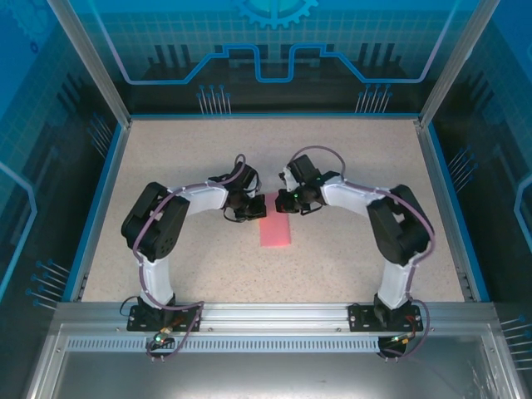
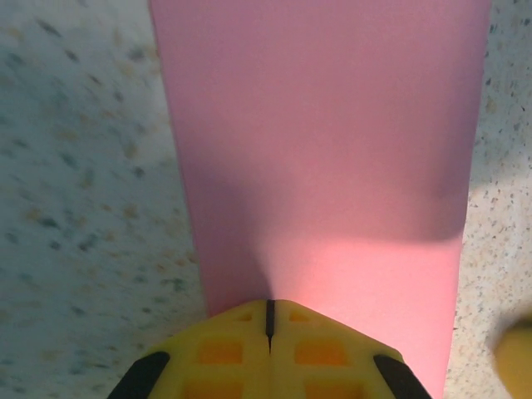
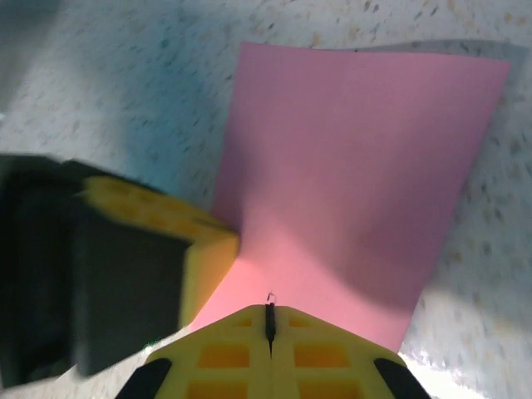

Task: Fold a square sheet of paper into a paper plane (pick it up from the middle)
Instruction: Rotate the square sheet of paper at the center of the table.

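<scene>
1. While both arms are reaching inward over the desk (image 1: 166,166), the pink sheet of paper (image 1: 277,233) (image 2: 332,150) (image 3: 357,166) is lying flat at its middle, well apart from every edge
2. The left tool (image 1: 252,210) (image 2: 268,312) is sitting clenched, its yellow tips touching the sheet's left edge; whether it is nipping any paper I cannot tell
3. The right tool (image 1: 288,204) (image 3: 268,312) is sitting clenched too, over the sheet's right part, just beside the left one
4. The sheet is showing as a narrow rectangle, not a square, so I am judging the halving fold made and the nose folds at the far end as the step in hand
5. The next move is calling for 1 tool pinning the sheet while the other is turning a far corner toward the centre line and pressing it flat
</scene>
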Tool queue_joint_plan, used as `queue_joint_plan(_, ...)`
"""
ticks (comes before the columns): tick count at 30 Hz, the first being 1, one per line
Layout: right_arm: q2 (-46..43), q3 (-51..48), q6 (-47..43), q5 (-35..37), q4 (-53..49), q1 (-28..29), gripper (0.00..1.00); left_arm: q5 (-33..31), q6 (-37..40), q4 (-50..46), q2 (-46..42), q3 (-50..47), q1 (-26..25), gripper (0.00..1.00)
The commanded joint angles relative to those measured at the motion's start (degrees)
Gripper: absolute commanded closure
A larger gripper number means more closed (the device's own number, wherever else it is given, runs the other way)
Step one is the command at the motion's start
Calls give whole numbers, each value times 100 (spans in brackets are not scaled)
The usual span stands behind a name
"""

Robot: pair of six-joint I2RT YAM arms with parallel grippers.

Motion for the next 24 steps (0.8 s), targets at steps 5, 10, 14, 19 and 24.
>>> queue_joint_plan(5,724,505,262,292,-305,-77,100,322,633,-129,7,167,161,100)
queue_joint_plan(10,406,-87,665,604,-410,-59,100,543,232,-1,-359,132,152,100)
queue_joint_plan(14,-68,-745,1648,923,-606,48,100,607,-269,253,-854,-103,78,95)
queue_joint_plan(19,-600,-1333,2893,861,-268,528,100,403,-910,538,-1452,-677,-92,90)
queue_joint_plan(24,-809,-1157,2868,551,130,732,100,218,-1439,708,-1911,-1354,-325,89)
